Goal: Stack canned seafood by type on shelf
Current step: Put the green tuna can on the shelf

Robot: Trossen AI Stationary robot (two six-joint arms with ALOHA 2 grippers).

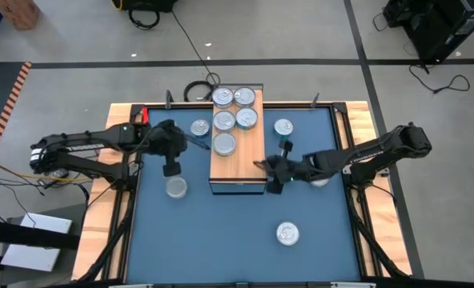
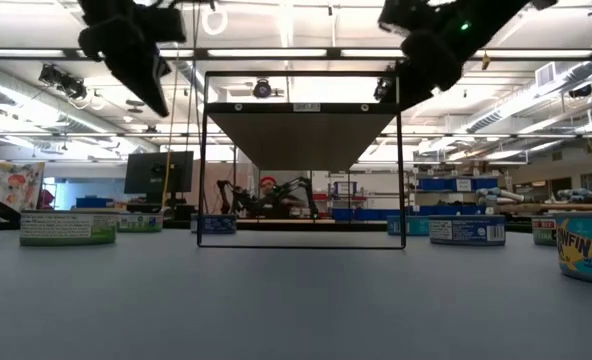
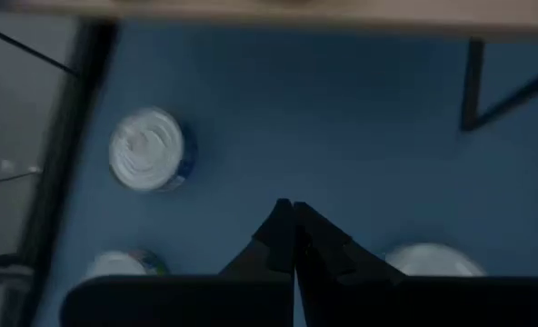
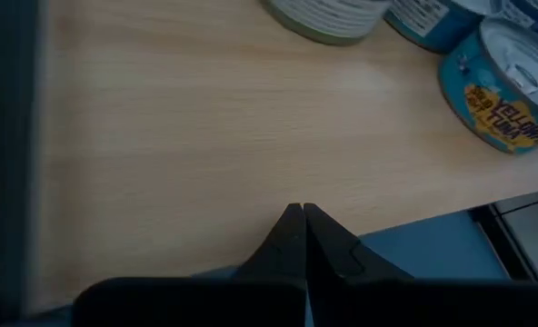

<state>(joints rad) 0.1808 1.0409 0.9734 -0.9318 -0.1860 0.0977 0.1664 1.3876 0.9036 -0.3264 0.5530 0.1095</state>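
Five tins (image 1: 234, 118) sit bunched on the far part of the shelf (image 1: 237, 172), two at the back, two in the middle, one nearer at the left side, which reads as sorting by type already under way, and it leaves just the near end of the wood bare for more. Off the shelf, loose tins wait on the blue mat (image 1: 221, 240): one just left of the shelf (image 1: 199, 128), one nearer on the left (image 1: 176, 188), one just right of the shelf (image 1: 283, 127), and one well out toward the near edge (image 1: 287, 234). The left gripper (image 1: 170, 169) hangs over the mat between those two left tins, fingers pinched together, carrying nothing. The right gripper (image 1: 273, 182) hovers at the shelf's near right corner, also closed tight and empty. Plenty of open mat at the front; the shelf's dark frame legs are the things to steer around.
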